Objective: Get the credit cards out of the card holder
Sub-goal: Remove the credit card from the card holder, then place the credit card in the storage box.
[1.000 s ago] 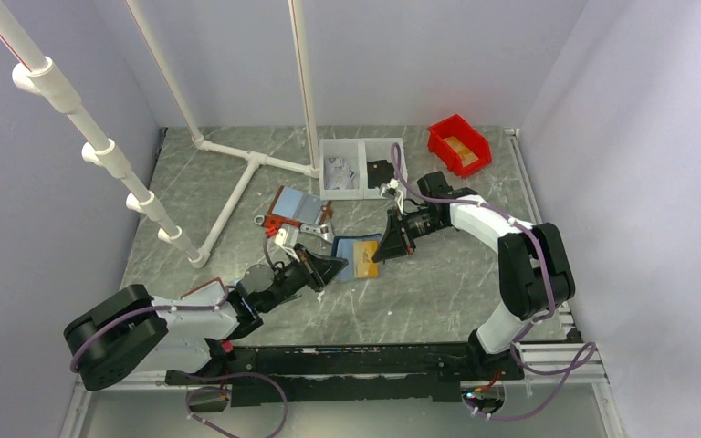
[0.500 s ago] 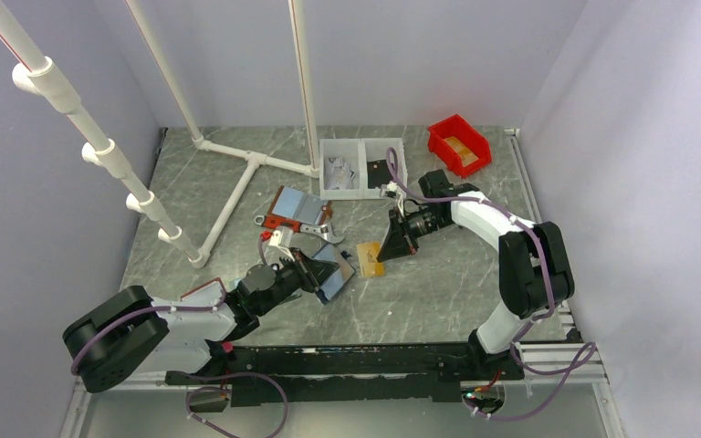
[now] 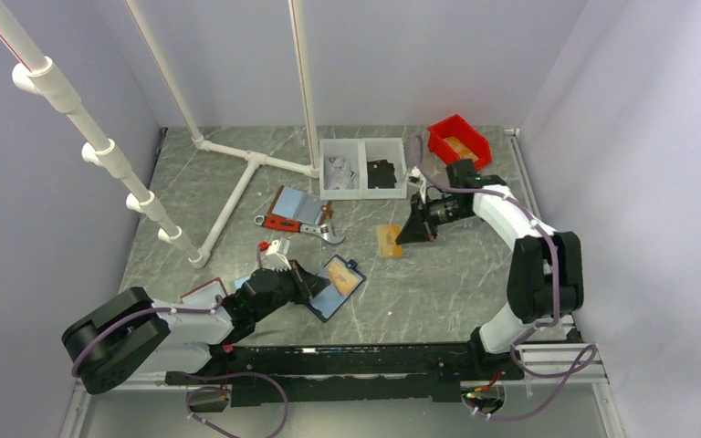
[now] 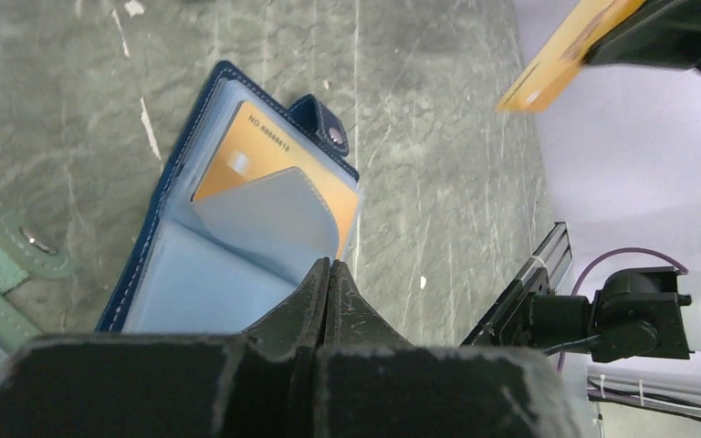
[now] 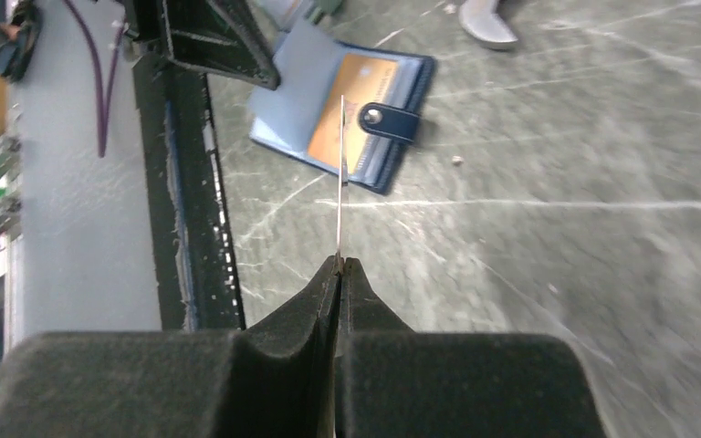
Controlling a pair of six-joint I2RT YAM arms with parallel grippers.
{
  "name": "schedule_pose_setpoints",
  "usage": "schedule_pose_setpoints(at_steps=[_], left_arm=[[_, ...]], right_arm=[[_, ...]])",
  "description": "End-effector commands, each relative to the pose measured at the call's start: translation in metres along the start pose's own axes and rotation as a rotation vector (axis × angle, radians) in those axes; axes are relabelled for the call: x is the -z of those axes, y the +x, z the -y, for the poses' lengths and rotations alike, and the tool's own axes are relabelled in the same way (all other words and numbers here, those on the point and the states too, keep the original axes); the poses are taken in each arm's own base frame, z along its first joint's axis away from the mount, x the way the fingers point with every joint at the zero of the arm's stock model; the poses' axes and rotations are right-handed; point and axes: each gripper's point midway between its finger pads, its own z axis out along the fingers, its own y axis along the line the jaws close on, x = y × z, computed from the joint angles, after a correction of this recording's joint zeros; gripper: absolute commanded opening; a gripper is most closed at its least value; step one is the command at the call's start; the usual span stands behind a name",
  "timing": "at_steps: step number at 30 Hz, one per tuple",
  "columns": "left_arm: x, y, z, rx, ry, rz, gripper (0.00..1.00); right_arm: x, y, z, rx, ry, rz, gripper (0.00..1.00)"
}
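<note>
Pinching gold card by a thin edge in right gripper, clamping wallet in left gripper. Could slip loose with any jerk.

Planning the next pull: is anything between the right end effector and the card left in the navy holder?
Yes: the light blue pocket flap covers part of the remaining card, and the right end effector is shut on a separate gold card. Nothing else visible intervenes.

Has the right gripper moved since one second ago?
Yes. The right gripper, holding a gold card, moved right and back, toward the red bin.
</note>
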Motion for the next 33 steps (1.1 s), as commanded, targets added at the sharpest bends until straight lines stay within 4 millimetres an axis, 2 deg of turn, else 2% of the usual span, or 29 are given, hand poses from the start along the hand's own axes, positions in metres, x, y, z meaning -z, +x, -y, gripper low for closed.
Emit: schedule_pose_setpoints(at_steps=[1, 8, 17, 21, 27, 33], left_arm=[[0.003, 0.010, 0.002, 0.037, -0.012, -0.071, 0.00], [0.013, 0.019, -0.005, 0.031, -0.085, -0.150, 0.00], [0.028, 0.018, -0.016, 0.008, -0.162, -0.178, 0.02], [0.031, 0.018, -0.024, 0.003, -0.199, -0.190, 0.15], [0.038, 0.024, -0.025, 0.012, -0.211, -0.240, 0.45], [0.052, 0.015, -0.022, -0.009, -0.233, -0.225, 0.66]], right_arm=[[0.044, -0.030, 0.006, 0.102, 0.135, 0.092, 0.00], [0.097, -0.042, 0.041, 0.088, 0.361, 0.115, 0.00], [0.163, -0.073, 0.084, 0.099, 0.658, 0.092, 0.00], [0.188, -0.083, 0.096, 0.083, 0.746, 0.112, 0.00], [0.227, -0.089, 0.115, 0.054, 0.886, 0.141, 0.00], [0.257, -0.095, 0.134, 0.036, 0.975, 0.156, 0.00]])
